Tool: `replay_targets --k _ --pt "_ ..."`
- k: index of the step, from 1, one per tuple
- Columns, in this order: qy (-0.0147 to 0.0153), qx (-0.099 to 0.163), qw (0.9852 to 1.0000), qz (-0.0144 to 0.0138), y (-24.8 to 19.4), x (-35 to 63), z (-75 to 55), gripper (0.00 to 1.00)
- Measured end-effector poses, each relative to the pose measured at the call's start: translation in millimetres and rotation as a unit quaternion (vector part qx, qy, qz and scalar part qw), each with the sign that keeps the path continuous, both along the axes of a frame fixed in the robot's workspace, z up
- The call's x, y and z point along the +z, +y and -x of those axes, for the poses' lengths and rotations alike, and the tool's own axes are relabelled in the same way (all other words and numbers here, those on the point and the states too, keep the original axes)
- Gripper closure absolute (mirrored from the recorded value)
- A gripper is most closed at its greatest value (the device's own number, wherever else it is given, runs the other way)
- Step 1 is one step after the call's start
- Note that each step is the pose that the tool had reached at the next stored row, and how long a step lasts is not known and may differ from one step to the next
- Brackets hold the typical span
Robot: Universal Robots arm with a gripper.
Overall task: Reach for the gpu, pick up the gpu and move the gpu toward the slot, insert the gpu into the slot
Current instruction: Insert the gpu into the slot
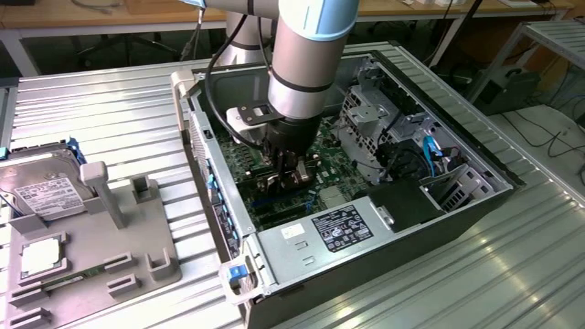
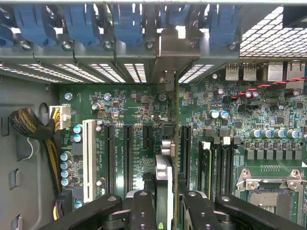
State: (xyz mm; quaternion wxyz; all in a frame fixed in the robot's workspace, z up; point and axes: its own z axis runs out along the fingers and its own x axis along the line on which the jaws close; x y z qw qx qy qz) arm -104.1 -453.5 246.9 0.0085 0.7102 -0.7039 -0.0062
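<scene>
Tool (image 2: 165, 201): your black fingers pinch the thin dark gpu card (image 2: 175, 143) edge-on | gpu: upright over the green motherboard (image 2: 240, 143), grey bracket at the case's rear wall | slot: you cannot tell.

Exterior view: camera set high and off the arm, looking obliquely down on the ribbed metal worktop (image 1: 109, 116) and into the open computer case (image 1: 366, 205) from some distance, taking in the whole case and the arm above it. Wrist view: camera on the wrist, close inside the case, facing the green motherboard (image 2: 120, 100) and the rear bracket wall, past the gripper (image 2: 165, 211). Both views share the motherboard region beneath the gripper (image 1: 290, 179).
</scene>
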Motion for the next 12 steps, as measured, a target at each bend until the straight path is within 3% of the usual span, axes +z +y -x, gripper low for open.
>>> replay_targets --k 12 --pt "0.0001 0.000 1.0000 0.0002 -0.1 -2.1 0.0 0.73"
